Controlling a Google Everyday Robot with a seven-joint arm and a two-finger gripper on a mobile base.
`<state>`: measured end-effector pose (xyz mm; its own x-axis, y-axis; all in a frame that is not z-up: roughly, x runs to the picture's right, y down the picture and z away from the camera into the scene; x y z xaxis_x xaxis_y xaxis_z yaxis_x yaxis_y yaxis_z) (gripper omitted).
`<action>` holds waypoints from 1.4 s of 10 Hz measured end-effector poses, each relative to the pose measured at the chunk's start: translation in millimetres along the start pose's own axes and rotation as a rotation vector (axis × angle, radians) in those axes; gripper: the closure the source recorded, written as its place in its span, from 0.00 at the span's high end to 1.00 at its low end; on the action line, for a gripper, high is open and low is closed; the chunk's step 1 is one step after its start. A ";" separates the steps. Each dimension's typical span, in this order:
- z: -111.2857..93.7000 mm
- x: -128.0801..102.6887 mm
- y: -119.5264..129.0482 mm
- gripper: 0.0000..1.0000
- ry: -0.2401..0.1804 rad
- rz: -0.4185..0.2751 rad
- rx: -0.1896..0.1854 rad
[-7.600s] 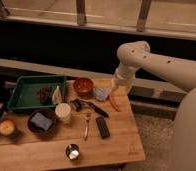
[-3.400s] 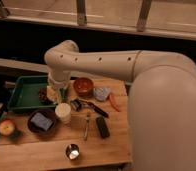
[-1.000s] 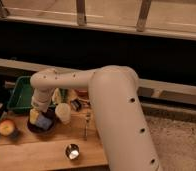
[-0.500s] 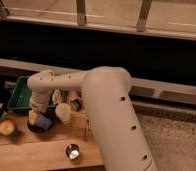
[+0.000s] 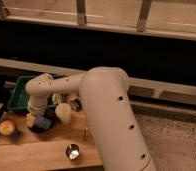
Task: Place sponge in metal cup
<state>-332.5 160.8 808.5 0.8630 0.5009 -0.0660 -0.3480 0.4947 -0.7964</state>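
In the camera view, a wooden table point(image 5: 36, 157) is seen from above, with the cream-white arm point(image 5: 98, 110) bent down over its left part. The gripper point(image 5: 36, 116) is lowered at the arm's end, right over a dark bowl point(image 5: 47, 129); it is largely covered by the wrist, so whether it is wide, narrow or clamped on anything cannot be told. The sponge point(image 5: 43, 122) is seen in the dark bowl, just under the gripper, its blue-grey face up and its yellowish side turned to the left. Contact between gripper and sponge cannot be judged. The metal cup point(image 5: 72, 151) is stood upright near the table's front edge, to the right of the bowl and well apart from the sponge. A cream cup point(image 5: 64, 113) is placed just beside the bowl, a reddish fruit point(image 5: 6, 128) to the bowl's left, and a green tray point(image 5: 17, 96) behind them.
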 end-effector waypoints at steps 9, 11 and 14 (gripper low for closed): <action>-50.2 5.2 -8.0 0.00 -0.074 0.024 0.016; -70.7 10.7 -10.8 0.00 -0.118 0.027 -0.006; -106.2 16.6 1.8 0.00 -0.167 0.015 -0.010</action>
<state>-279.9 94.6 742.1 0.7842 0.6201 0.0222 -0.3561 0.4791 -0.8023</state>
